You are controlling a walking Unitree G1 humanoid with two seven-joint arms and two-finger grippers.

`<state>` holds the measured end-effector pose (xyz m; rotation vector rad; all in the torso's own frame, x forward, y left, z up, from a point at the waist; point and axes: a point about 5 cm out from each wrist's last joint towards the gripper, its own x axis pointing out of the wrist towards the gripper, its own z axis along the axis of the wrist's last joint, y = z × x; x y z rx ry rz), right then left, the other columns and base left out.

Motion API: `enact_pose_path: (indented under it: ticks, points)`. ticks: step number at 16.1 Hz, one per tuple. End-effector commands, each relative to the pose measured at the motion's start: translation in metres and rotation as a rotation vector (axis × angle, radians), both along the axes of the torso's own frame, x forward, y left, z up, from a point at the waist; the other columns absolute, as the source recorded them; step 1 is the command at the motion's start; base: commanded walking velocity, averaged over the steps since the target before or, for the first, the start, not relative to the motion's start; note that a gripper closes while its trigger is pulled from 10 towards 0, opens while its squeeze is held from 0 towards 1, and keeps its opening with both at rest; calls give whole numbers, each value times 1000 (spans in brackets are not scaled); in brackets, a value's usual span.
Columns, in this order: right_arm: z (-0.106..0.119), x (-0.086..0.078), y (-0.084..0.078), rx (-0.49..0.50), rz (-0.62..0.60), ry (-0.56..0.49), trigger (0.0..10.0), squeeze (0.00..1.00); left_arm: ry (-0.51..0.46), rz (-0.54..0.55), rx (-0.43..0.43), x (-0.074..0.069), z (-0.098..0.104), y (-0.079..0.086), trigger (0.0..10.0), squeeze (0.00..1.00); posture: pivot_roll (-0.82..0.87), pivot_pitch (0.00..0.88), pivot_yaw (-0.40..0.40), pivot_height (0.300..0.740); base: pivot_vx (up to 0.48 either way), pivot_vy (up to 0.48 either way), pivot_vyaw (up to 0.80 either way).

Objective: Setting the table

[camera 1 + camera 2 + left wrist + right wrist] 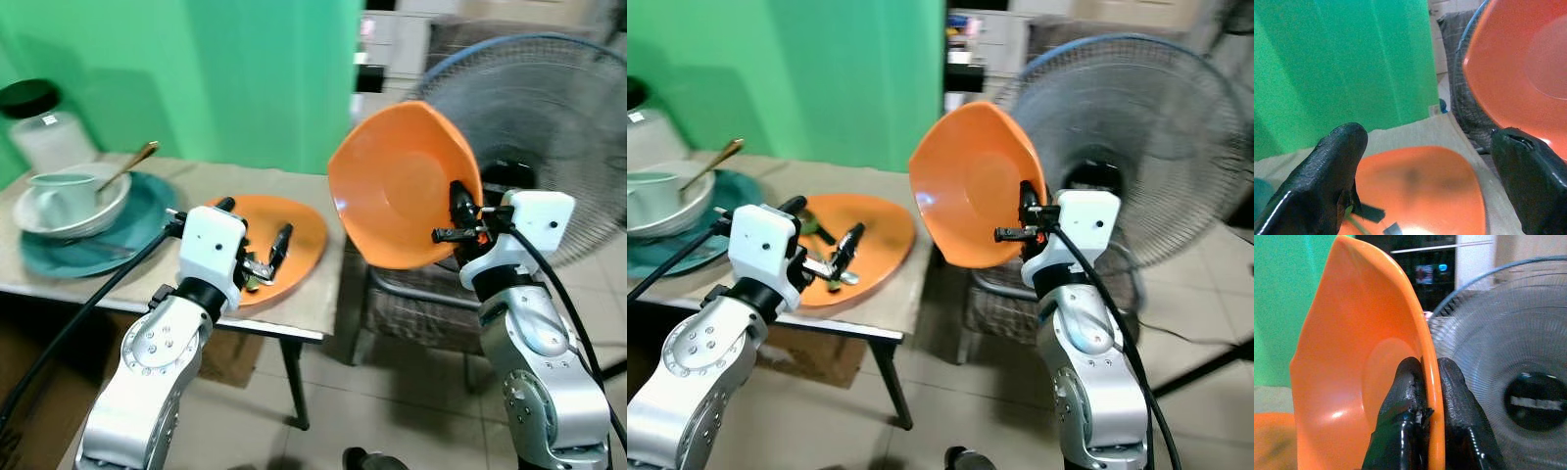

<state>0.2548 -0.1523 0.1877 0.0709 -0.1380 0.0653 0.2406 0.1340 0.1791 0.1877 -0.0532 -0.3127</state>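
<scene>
Off the table's right end, in front of a large standing fan (549, 127), the right gripper (458, 217) pinches the rim of an orange plate (397, 186), held tilted nearly upright in the air. Its two fingers (1454, 396) are clamped tight, one on each face of the rim. A second orange plate (294, 245) lies flat on the table (313, 313). Above it hovers the left gripper (257, 245), fingers spread wide, holding nothing. Further left, a teal plate (88, 250) carries a bowl (108, 201), a cup (64, 196) and a spoon (132, 162).
</scene>
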Motion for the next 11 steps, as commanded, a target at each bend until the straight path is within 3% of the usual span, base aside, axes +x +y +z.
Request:
enact_pose_path:
  ticks: [1,2,3,5,6,11]
  points:
    - [6,0,0,-5,-2,-39,2353,0,-5,48,2,3,0,6,10000,0,98,0,21,740,0,0,-800]
    - [3,1,-1,0,4,-22,4353,0,-1,80,2,4,-1,9,10000,0,98,0,21,740,0,0,-800]
    - [-1,1,-3,20,-7,1,7529,0,12,105,-1,6,-2,11,10000,0,101,0,14,740,0,0,-800]
    - [-3,3,0,22,15,12,7882,0,21,163,-13,8,-3,17,10000,0,104,0,10,740,0,0,-800]
    - [-3,4,1,20,18,13,10000,0,25,171,-16,8,-4,17,10000,0,104,0,10,740,0,0,-800]
    - [-4,5,4,16,37,17,10000,0,38,184,-10,7,-6,19,10000,0,105,0,8,740,0,0,-800]
